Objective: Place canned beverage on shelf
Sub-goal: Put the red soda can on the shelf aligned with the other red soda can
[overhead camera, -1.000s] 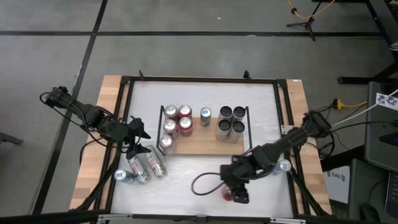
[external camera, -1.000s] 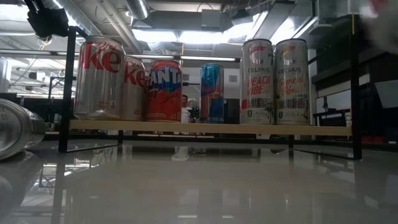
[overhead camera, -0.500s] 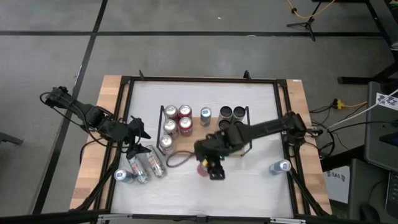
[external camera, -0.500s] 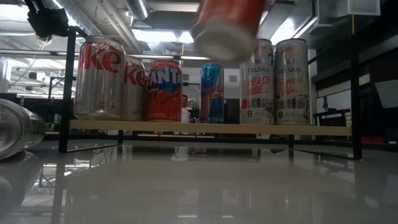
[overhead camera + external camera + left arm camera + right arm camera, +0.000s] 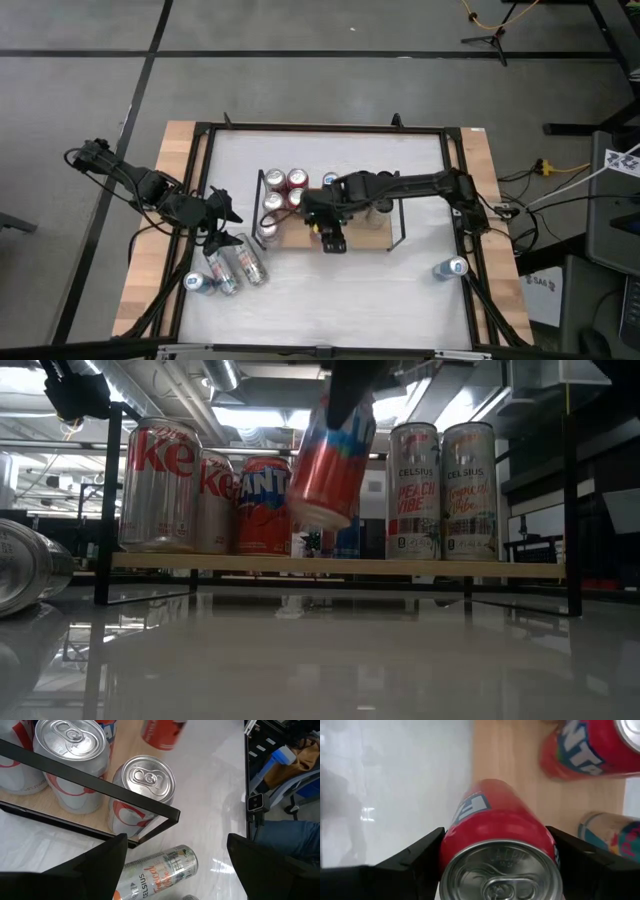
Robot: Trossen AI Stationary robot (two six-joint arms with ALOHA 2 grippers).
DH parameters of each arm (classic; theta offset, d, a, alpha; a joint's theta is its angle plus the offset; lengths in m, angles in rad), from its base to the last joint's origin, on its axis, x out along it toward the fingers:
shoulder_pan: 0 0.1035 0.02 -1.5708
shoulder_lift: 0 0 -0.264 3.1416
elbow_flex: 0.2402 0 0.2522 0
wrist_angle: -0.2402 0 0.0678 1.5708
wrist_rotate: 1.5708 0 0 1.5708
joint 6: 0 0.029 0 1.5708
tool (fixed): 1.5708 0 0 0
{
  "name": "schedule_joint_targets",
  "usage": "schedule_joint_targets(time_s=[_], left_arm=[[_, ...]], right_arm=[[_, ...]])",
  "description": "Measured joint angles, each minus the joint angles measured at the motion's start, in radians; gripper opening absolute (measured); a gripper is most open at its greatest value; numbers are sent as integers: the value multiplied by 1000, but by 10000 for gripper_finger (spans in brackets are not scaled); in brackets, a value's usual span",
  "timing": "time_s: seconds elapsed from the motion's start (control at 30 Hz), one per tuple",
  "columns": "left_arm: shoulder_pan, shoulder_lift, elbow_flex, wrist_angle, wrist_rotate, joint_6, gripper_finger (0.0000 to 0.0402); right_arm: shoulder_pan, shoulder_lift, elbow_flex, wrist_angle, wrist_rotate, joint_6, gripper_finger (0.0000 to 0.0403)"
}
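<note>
The red can (image 5: 500,845) sits clamped between the right gripper's (image 5: 495,857) fingers, tilted in the air over the shelf's (image 5: 365,236) front edge near its middle. The low view shows its base (image 5: 318,513) clear of the board (the high view hides the can under the arm). The left gripper (image 5: 222,212) hangs off the shelf's left rail, jaws apart and empty; its wrist view shows a Celsius can (image 5: 155,872) lying on the table.

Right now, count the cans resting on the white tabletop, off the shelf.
4: one lying can and a second lying can beside it, left of the shelf; a blue-topped can front-left; a lone can at the right. More may be hidden.
</note>
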Motion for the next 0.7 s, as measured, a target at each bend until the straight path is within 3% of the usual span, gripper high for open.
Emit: schedule_joint_targets(time_s=[0.7], left_arm=[[0,0,0,0,-3,0,336]], right_arm=[[-28,55,-15,-2,25,-31,305]])
